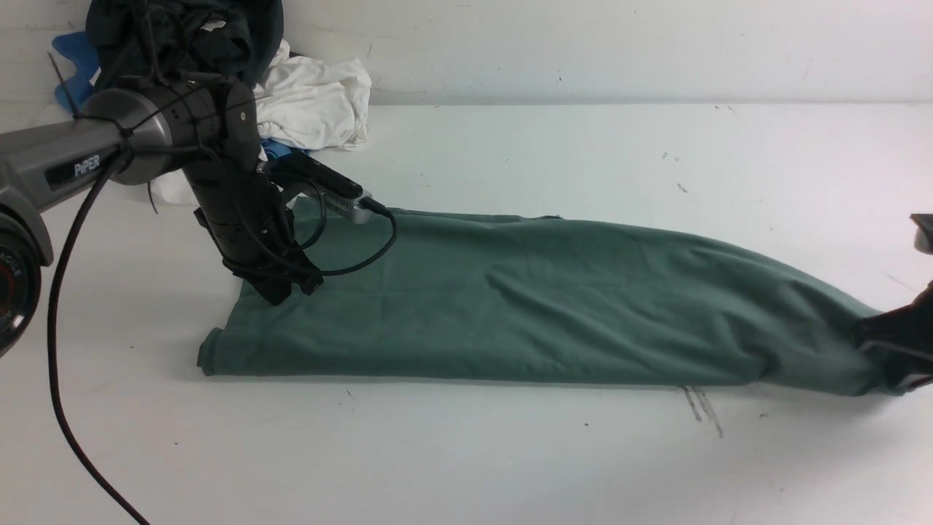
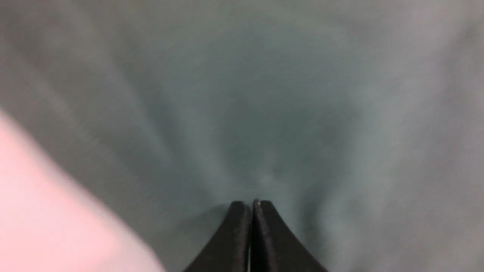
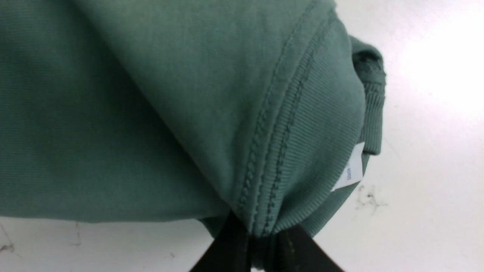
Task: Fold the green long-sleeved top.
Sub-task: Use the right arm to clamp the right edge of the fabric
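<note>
On the white table (image 1: 510,467), centre: green long-sleeved top (image 1: 510,299), already narrowed to a long band, lying across the robot's front from left to right. Its right end is bunching into a taper.

Left end: left gripper (image 1: 280,288) is bearing down on the cloth near the left edge. In the left wrist view its fingers (image 2: 236,234) are pressing together with creases running into the tips, so it is most likely pinching a small fold of the top.

Right end: right gripper (image 1: 893,354) is clamping the ribbed band (image 3: 314,143) just beside the white label (image 3: 349,170), with its jaws closing on several layers.

Back left, well apart from the work: white garment (image 1: 313,102) and dark garment (image 1: 182,33), heaped.

Step in hand, as judged: pulling the right end outward to straighten the band.

Handling notes:
- In any later halving, the travelling end will be needing a lift high enough to clear the body of the cloth.
- The anchoring end is needing steady downward hold, so that the band is not dragging.
- The bunched right end is calling for a slight outward pull before laying, so that the edges are meeting square and not skewed.
- Loose lower layers may be slipping from the pinch.
</note>
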You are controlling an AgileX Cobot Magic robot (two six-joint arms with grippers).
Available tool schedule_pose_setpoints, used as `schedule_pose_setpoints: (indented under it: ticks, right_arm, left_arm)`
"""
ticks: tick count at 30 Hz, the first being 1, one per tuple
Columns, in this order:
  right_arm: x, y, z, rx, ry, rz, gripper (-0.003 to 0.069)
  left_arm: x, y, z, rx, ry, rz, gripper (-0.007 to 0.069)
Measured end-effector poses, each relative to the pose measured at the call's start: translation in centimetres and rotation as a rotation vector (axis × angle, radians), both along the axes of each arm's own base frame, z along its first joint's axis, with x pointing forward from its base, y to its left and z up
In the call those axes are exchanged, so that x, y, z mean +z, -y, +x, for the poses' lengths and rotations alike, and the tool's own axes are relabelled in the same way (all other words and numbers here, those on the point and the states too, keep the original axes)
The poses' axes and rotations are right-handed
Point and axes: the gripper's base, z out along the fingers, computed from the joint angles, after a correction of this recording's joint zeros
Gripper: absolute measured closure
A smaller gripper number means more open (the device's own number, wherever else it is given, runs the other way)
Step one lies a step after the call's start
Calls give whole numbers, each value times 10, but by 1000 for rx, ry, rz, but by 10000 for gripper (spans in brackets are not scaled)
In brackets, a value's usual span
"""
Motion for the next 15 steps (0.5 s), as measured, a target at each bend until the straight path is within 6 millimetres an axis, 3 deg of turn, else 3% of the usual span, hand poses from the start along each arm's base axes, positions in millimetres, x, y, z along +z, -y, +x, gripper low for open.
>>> schedule_pose_setpoints:
  ticks: [6, 10, 14, 15]
  right_arm:
    - [1, 5, -2, -16, -7, -2, 613]
    - [8, 6, 1, -53, -19, 9, 559]
    - [31, 16, 10, -155, 31, 18, 375]
    - [32, 17, 11, -160, 34, 18, 366]
  left_arm:
    - [1, -9, 1, 50, -9, -70, 631]
    - [1, -6, 1, 39, -12, -101, 631]
    - [2, -3, 0, 31, -18, -135, 631]
    - [2, -3, 0, 29, -18, -135, 631]
